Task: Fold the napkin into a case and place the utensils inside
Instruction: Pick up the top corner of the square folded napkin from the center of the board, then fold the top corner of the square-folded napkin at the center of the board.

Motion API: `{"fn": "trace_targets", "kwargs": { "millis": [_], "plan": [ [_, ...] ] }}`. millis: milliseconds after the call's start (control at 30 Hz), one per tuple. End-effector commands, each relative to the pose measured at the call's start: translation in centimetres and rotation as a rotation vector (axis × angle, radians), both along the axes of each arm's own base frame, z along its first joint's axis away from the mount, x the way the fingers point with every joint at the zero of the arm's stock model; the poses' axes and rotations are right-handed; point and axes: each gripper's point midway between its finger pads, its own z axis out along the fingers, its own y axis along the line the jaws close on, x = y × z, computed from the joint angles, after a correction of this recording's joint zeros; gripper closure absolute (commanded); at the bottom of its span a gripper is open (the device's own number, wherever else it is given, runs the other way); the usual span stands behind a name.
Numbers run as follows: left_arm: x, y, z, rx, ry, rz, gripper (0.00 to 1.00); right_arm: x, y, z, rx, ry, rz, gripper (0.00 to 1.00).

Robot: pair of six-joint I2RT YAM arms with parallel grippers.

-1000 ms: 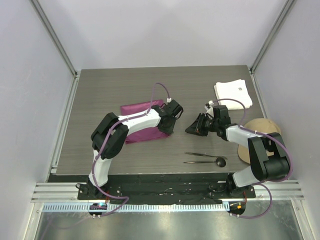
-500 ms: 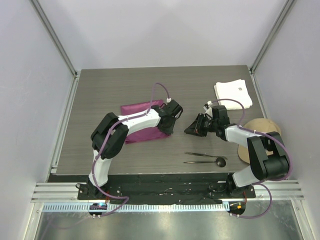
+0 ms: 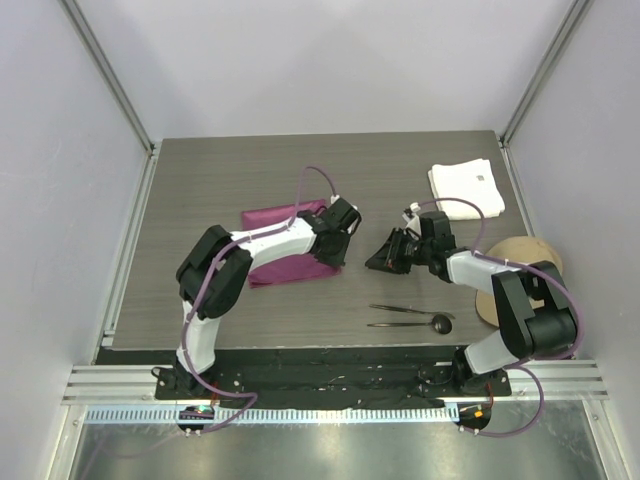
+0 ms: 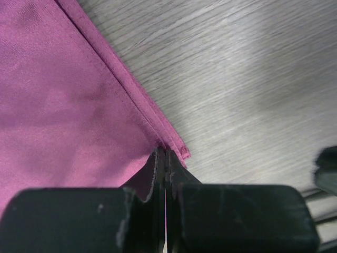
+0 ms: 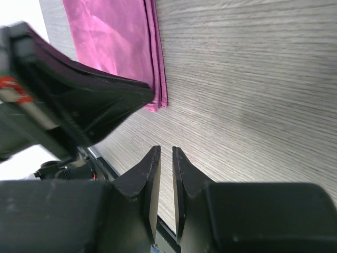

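Left gripper (image 4: 166, 158) is pinched fully closed on the near right corner of the folded napkin (image 4: 63, 105), which lies flat mid-table (image 3: 200, 190). Right gripper (image 5: 165, 152) is barely parted and empty, just beside that corner. Utensils (image 3: 400, 309) lie near the front edge, apart from the napkin.

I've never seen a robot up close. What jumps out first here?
The magenta napkin, folded on the dark table left of centre, its corner pinched in the left gripper. The right gripper hovers just beside it, jaws slightly apart and empty. Two dark utensils lie near the front edge.
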Motion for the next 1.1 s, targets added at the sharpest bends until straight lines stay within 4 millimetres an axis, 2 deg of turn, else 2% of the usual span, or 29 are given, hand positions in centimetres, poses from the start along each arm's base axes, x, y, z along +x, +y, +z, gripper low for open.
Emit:
{"fn": "trace_targets", "kwargs": {
  "millis": [0,67,167,333,433,500,567,600,667,700,833,967,1067],
  "plan": [
    [1.2,-1.3,5.9,-0.152,-0.039,0.007,1.0,1.0,1.1,0.8,0.011,-0.05,0.013,0.79],
    [1.2,-1.1,6.6,-0.188,-0.008,0.009,1.0,1.2,1.5,0.8,0.009,-0.049,0.02,0.79],
    [1.6,0.3,7.3,-0.177,0.015,0.023,1.0,1.5,2.3,1.0,0.01,-0.06,0.037,0.79],
    [2.0,2.7,8.3,-0.152,0.026,0.015,1.0,2.1,5.6,1.9,0.032,-0.084,0.096,0.79],
    [2.9,5.3,8.1,-0.061,-0.008,0.04,1.0,3.5,8.3,2.7,0.044,-0.125,0.129,0.79],
    [3.8,7.7,8.4,0.017,-0.052,0.063,1.0,4.0,9.6,1.4,0.052,-0.092,0.15,0.8],
    [4.4,9.6,8.9,0.079,-0.088,0.054,1.0,4.6,11.4,1.8,0.094,-0.082,0.157,0.81],
    [5.0,10.7,9.1,0.104,-0.104,0.068,1.0,4.8,12.0,1.0,0.099,-0.074,0.162,0.82],
    [6.2,12.9,9.4,0.171,-0.145,0.082,1.0,5.3,13.3,1.0,0.104,-0.079,0.182,0.86],
    [7.0,14.2,9.3,0.186,-0.15,0.103,1.0,5.2,13.5,0.0,0.092,-0.056,0.185,0.87],
    [9.3,18.1,8.9,0.293,-0.175,0.155,1.0,5.2,14.1,-1.6,0.063,-0.033,0.193,0.9],
    [11.6,19.2,9.3,0.304,-0.191,0.144,1.0,4.9,14.0,-2.9,0.037,-0.014,0.195,0.94],
    [12.6,20.3,9.0,0.358,-0.191,0.16,1.0,4.4,13.8,-3.5,0.024,-0.001,0.202,0.94]
  ]
}}
